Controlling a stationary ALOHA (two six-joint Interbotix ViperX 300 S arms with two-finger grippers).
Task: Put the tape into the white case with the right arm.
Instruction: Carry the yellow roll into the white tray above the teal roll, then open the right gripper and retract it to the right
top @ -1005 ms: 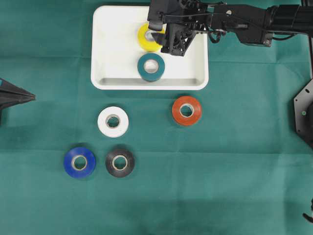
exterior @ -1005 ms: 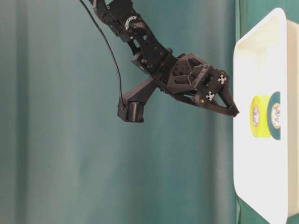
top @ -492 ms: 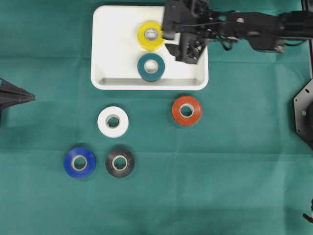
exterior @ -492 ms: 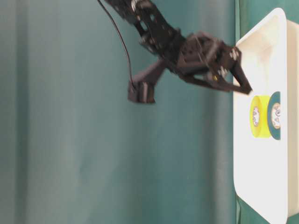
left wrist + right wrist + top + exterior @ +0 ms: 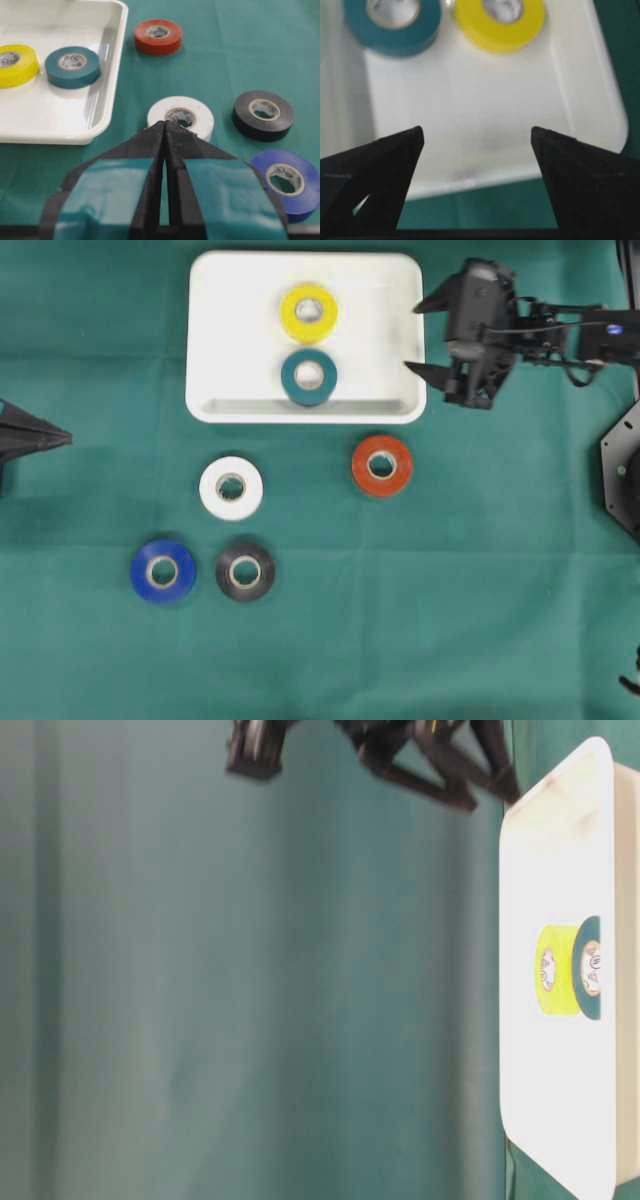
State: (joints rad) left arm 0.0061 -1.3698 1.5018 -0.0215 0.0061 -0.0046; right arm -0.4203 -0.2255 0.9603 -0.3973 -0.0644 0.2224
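The white case (image 5: 240, 340) at the back holds a yellow tape roll (image 5: 309, 313) and a teal one (image 5: 309, 377), both lying flat. My right gripper (image 5: 413, 337) hovers over the case's right rim, open and empty. In the right wrist view its gripper (image 5: 476, 132) frames the bare case floor (image 5: 485, 110), with the yellow roll (image 5: 498, 22) and teal roll (image 5: 392, 25) further in. On the cloth lie red (image 5: 381, 465), white (image 5: 231, 488), blue (image 5: 162, 571) and black (image 5: 245, 572) rolls. My left gripper (image 5: 60, 438) rests shut at the far left.
The green cloth covers the whole table. In the left wrist view, the shut left gripper (image 5: 165, 124) points at the white roll (image 5: 195, 112), with the black roll (image 5: 263, 115) and blue roll (image 5: 287, 182) to its right. A black fixture (image 5: 622, 470) stands at the right edge.
My right gripper has moved right, from above the yellow roll to the case's right rim, staying open. The yellow roll stays flat in the case. The left arm has not moved.
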